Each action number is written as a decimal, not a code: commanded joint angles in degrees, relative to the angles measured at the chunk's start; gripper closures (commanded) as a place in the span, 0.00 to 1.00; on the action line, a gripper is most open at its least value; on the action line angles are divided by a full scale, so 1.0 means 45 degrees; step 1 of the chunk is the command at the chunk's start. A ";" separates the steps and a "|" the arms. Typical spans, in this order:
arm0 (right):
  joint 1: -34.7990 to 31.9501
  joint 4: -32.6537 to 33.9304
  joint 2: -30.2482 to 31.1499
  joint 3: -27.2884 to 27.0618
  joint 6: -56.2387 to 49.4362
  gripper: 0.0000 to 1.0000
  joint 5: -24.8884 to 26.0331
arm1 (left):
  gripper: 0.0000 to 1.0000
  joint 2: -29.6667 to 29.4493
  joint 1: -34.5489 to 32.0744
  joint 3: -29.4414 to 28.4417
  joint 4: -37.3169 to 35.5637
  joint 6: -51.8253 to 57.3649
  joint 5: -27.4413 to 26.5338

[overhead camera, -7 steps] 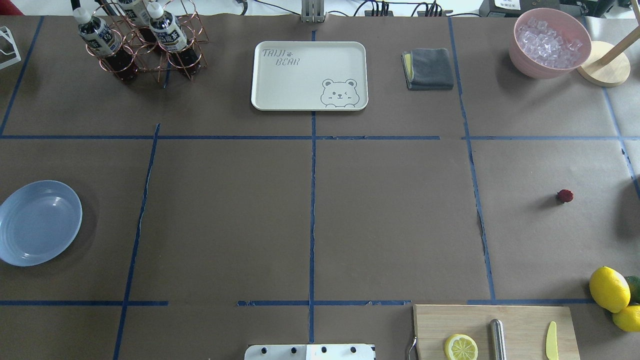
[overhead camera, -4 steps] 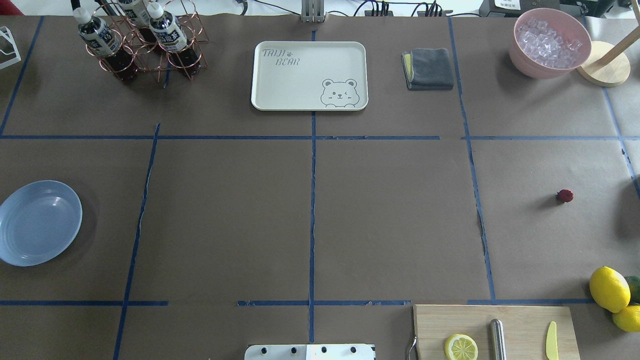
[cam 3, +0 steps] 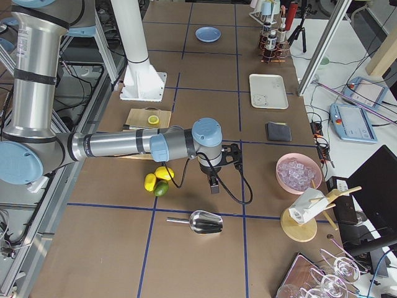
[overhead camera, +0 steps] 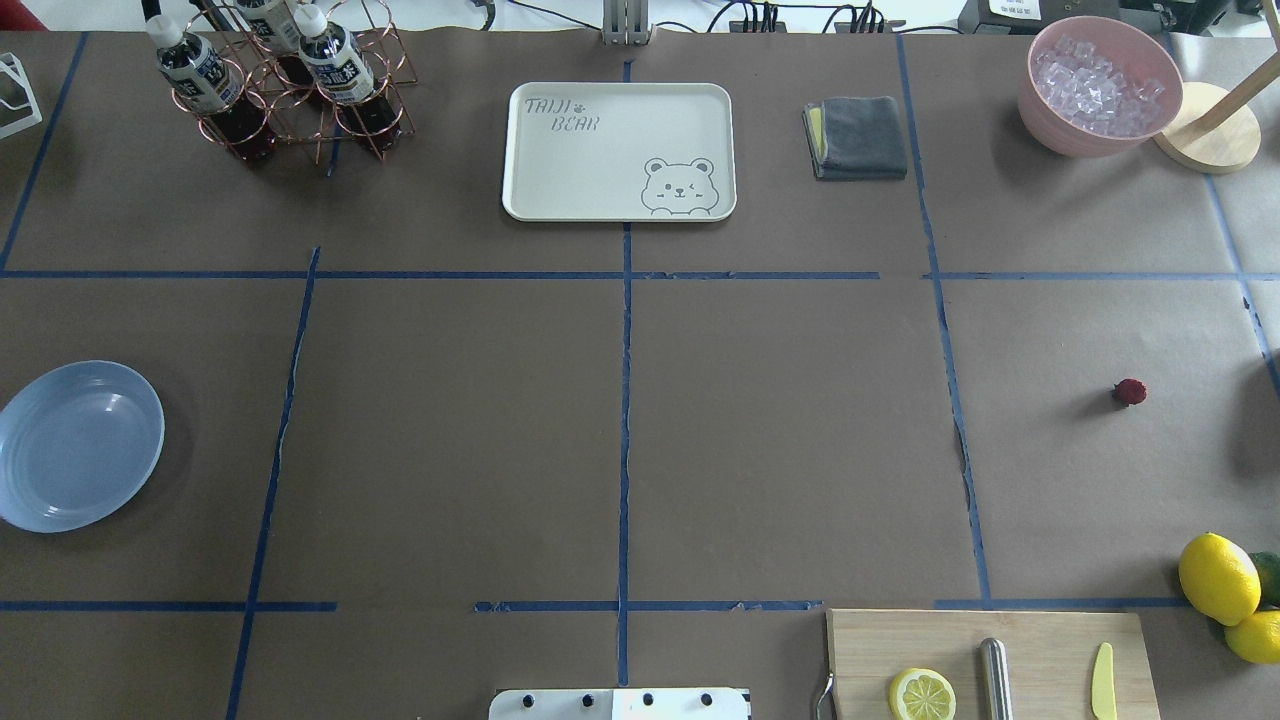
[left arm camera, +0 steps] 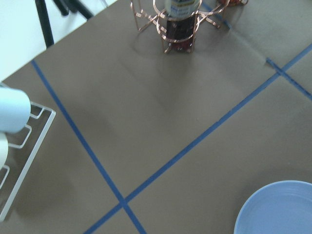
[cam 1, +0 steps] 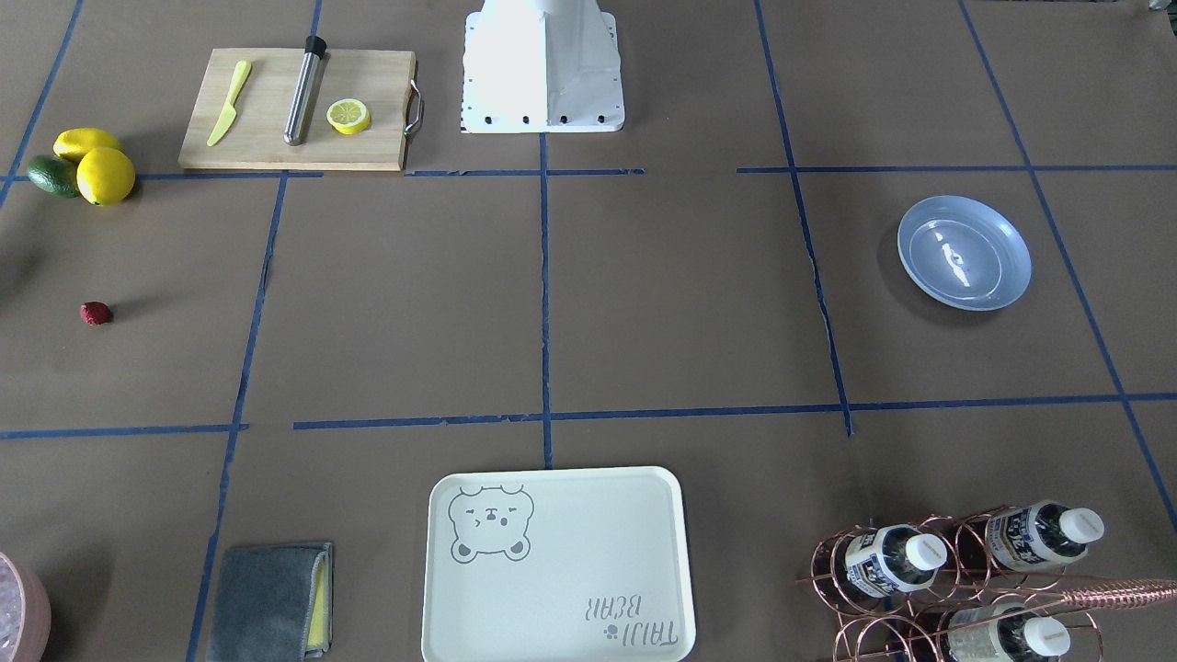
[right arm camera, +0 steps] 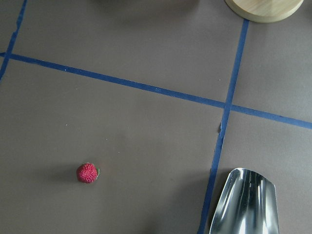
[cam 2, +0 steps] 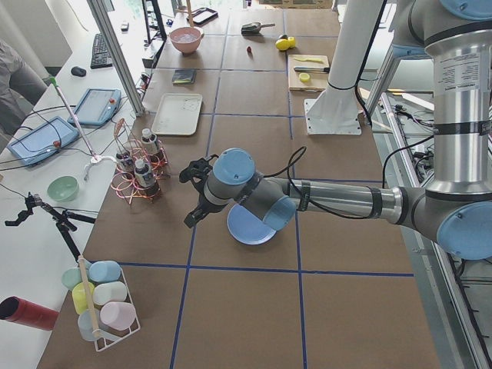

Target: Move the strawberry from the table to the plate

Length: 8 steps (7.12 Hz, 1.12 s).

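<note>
The strawberry [overhead camera: 1130,392] is a tiny dark-red berry lying alone on the brown table [overhead camera: 780,430] at the right; it also shows as the strawberry [cam 1: 95,313] [right arm camera: 87,172]. The pale-blue plate [overhead camera: 80,445] [cam 1: 964,252] sits at the table's far left with nothing in it. My left gripper [cam 2: 189,196] hangs just beside the plate [cam 2: 250,227]. My right gripper [cam 3: 223,169] hovers over the strawberry's area. Both grippers show only in the side views, and both are open.
A cream bear tray [overhead camera: 619,150], a copper bottle rack [overhead camera: 280,80], a grey cloth [overhead camera: 857,137] and a pink bowl of ice [overhead camera: 1098,85] line the far edge. A cutting board [overhead camera: 990,665] with a lemon half, whole lemons [overhead camera: 1218,578] and a metal scoop [right arm camera: 246,202] lie near the strawberry.
</note>
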<state>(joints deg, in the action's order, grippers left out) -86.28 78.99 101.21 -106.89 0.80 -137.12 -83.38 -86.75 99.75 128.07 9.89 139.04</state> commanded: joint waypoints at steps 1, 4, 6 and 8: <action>0.0014 -0.0678 0.0069 0.0374 0.0075 0.00 -0.0311 | 0.00 -0.0007 0.0877 -0.0600 0.2522 -0.1025 0.0742; 0.0014 -0.0658 0.0068 0.0394 0.0056 0.00 -0.0291 | 0.07 0.0382 0.2965 -0.1986 0.3746 -0.5000 -0.1683; 0.0014 -0.0678 0.0069 0.0375 0.0056 0.00 -0.0292 | 0.37 0.0442 0.3979 -0.3971 0.6560 -0.8018 -0.2109; 0.0014 -0.0678 0.0069 0.0375 0.0056 0.00 -0.0272 | 0.36 0.0716 0.5793 -0.4975 0.8802 -1.0062 -0.3784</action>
<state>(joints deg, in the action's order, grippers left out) -86.22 75.94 101.51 -105.20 1.05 -138.37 -80.61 -65.50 80.10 162.66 -30.09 125.73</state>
